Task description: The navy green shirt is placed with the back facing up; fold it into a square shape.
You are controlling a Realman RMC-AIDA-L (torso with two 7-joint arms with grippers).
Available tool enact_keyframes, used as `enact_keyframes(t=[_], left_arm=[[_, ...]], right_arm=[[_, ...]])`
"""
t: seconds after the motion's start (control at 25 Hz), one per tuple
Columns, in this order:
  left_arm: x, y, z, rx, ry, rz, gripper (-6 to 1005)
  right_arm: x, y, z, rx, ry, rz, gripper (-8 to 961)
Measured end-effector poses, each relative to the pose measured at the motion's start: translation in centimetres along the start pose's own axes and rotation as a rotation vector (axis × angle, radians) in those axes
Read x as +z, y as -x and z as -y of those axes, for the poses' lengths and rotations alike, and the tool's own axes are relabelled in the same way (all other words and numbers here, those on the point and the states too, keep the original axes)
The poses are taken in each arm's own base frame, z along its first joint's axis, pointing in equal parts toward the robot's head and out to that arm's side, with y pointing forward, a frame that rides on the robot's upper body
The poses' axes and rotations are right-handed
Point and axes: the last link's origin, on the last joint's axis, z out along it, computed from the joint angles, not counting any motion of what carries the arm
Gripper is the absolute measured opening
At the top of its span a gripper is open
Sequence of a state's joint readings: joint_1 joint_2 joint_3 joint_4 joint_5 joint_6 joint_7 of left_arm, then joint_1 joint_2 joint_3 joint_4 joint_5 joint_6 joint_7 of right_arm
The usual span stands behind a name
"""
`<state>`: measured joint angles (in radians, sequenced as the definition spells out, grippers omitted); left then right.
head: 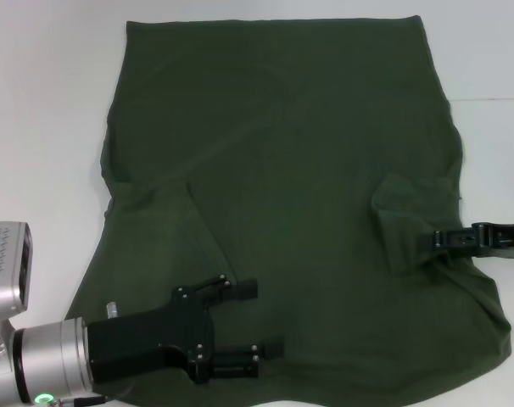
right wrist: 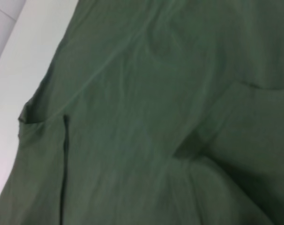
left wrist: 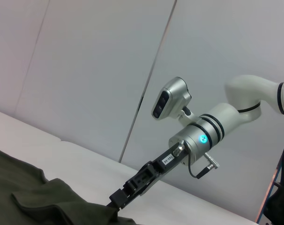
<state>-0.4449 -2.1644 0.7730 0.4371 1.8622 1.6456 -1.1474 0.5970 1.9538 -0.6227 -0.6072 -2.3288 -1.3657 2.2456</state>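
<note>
Dark olive-green short-sleeved soft fabric shirt lies flat; left gripper spread, at 7 o'clock over it; right gripper pinches folded sleeve at 3 o'clock.

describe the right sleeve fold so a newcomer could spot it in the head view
Start with the shirt, the dark olive cloth covering most of the white table. Go to its right edge, where the right gripper reaches in from the side. The sleeve is the flap folded inward onto the body just there, a raised patch with a crisp edge, unlike the flat cloth around it.

a small white label on the right arm's wrist is too small to read.
</note>
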Motion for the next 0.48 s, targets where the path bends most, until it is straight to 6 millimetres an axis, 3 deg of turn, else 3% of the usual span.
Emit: enact_keyframes(t=[0.48], left_arm=[[-0.1,0.1,-0.1,-0.004,-0.004,0.000,935]], right_arm=[[1.4,1.5,-2.6,-0.049,0.069,-0.026,824]])
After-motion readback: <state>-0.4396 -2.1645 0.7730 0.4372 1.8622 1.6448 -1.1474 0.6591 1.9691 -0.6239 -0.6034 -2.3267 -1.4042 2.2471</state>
